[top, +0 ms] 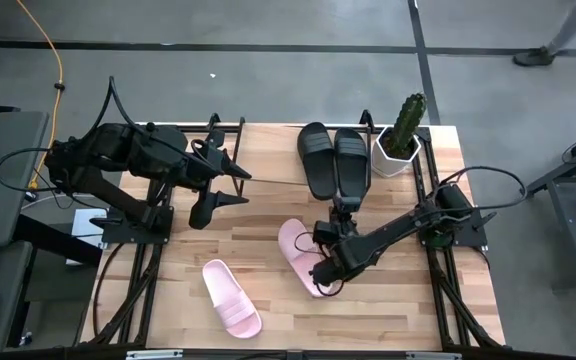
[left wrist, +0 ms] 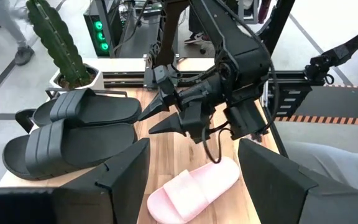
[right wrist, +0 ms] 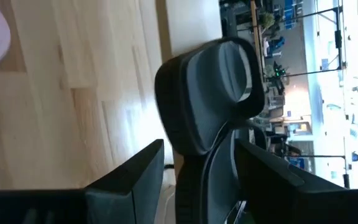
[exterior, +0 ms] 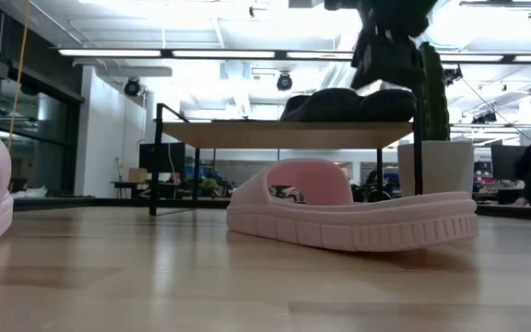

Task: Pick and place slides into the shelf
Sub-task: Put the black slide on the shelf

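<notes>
Looking down on the worktop (top: 268, 200), I see two black slides (top: 333, 160) lying side by side on the shelf (exterior: 284, 135) at the far edge, next to a potted cactus (top: 403, 135) in the far right corner. Each has a wide, matte strap and an open toe. I can read no brand or writing on any of them.

One pale pink slide (top: 298, 250) sits near the middle of the worktop, its ribbed sole edge plain in the low view. The other pink slide (top: 232, 298) lies apart from it, toward the near edge.

My right claw (top: 326, 268) is raised at the near ends of the black slides, its fingers apart and closed on nothing that I can make out. My left claw (top: 223, 190) hangs over the left part of the worktop, fingers spread and empty.
</notes>
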`<state>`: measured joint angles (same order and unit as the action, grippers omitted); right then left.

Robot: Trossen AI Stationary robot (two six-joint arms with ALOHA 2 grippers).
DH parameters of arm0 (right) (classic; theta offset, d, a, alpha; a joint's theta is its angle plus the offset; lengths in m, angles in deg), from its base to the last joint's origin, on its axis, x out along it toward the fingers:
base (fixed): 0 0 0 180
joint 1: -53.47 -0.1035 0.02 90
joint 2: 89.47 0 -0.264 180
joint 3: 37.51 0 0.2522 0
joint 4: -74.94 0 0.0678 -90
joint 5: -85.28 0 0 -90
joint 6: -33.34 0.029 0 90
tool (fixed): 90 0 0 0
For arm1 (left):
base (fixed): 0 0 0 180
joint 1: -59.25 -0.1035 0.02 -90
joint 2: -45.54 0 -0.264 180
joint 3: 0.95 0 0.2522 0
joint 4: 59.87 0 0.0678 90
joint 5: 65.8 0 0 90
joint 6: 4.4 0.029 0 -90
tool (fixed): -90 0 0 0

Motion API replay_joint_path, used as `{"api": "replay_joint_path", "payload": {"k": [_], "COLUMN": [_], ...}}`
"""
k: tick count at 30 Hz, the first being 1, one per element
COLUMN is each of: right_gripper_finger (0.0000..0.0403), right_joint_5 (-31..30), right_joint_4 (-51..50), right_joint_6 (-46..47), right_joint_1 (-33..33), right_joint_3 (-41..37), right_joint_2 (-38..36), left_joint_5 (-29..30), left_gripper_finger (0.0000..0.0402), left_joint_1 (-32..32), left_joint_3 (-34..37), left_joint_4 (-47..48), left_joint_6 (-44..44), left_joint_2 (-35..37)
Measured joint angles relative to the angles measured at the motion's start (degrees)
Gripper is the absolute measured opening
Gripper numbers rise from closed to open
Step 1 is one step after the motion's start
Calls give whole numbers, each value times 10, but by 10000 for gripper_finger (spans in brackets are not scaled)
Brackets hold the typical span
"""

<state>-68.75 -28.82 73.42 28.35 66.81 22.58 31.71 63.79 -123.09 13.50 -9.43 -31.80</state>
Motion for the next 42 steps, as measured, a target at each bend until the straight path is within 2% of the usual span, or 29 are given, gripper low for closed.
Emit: {"api": "replay_joint_path", "payload": {"k": [4,9,15,23,28,32,37,42], "right_gripper_finger": [187,187,187,187,187,187,187,187], "right_joint_5": [1,-17,-10,32,83,126,219,181], "right_joint_4": [0,0,0,2,41,144,286,265], "right_joint_6": [-1,-44,-90,-118,-166,-266,-397,-427], "right_joint_1": [-4,-9,2,39,66,87,118,144], "right_joint_3": [38,96,151,104,75,53,23,22], "right_joint_2": [0,0,-19,-108,-164,-196,-215,-210], "left_joint_5": [0,0,0,0,0,1,19,30], "left_gripper_finger": [234,234,234,234,234,234,234,234], "left_joint_1": [0,0,0,0,0,0,0,-1], "left_joint_3": [0,0,0,0,0,-10,-39,-66], "left_joint_4": [0,0,0,0,-35,-58,-70,-72], "left_joint_6": [0,0,0,1,2,15,18,18], "left_joint_2": [0,0,0,0,0,-1,-6,-6]}}
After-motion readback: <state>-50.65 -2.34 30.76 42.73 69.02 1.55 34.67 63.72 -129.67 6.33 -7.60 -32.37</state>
